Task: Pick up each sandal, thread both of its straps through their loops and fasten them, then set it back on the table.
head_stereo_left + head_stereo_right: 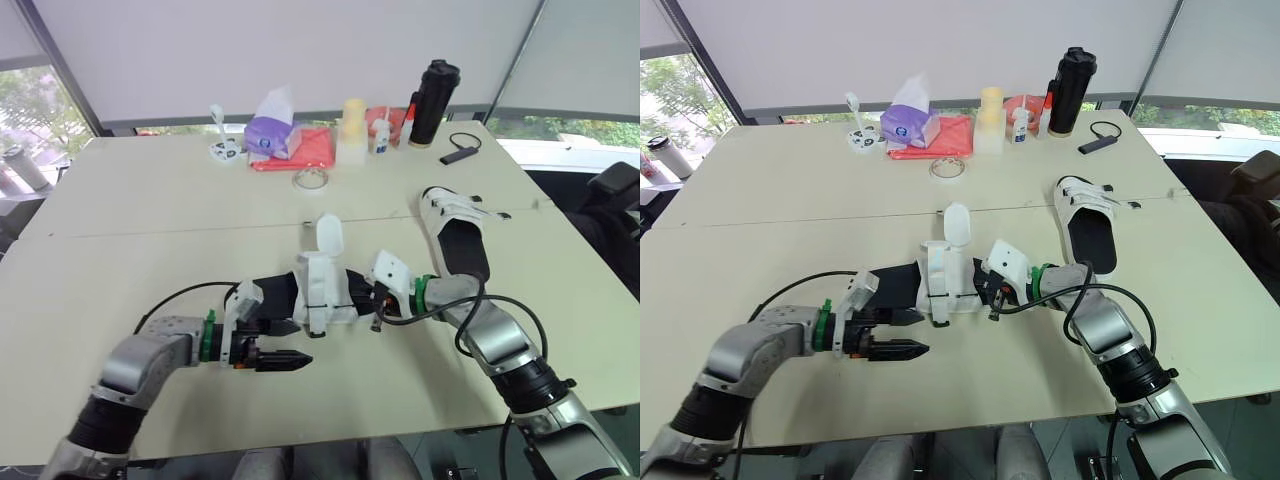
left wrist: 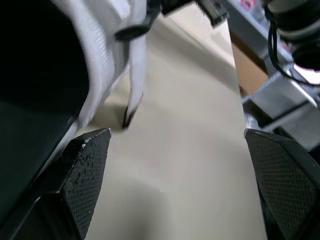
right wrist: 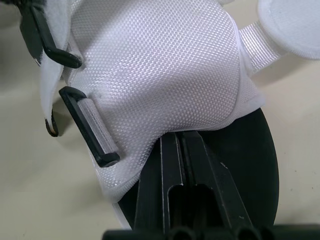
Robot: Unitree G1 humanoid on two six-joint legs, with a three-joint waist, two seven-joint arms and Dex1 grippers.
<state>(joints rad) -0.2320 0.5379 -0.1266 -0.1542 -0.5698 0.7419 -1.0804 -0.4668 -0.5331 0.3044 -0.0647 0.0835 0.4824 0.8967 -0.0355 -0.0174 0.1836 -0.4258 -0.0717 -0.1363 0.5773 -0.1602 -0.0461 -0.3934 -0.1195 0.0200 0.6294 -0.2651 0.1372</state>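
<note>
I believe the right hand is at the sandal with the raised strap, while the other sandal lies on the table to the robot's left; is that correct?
Not quite: the other sandal lies on the table to the robot's right, as the left eye view shows. The rest holds: the right hand is at the sandal with the raised strap.

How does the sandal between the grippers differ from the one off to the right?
The near sandal lies crosswise with one strap standing up, unfastened; the far sandal lies lengthwise with its straps low. The right gripper is at the near sandal; the far sandal lies alone. Both are white with black soles.
</note>
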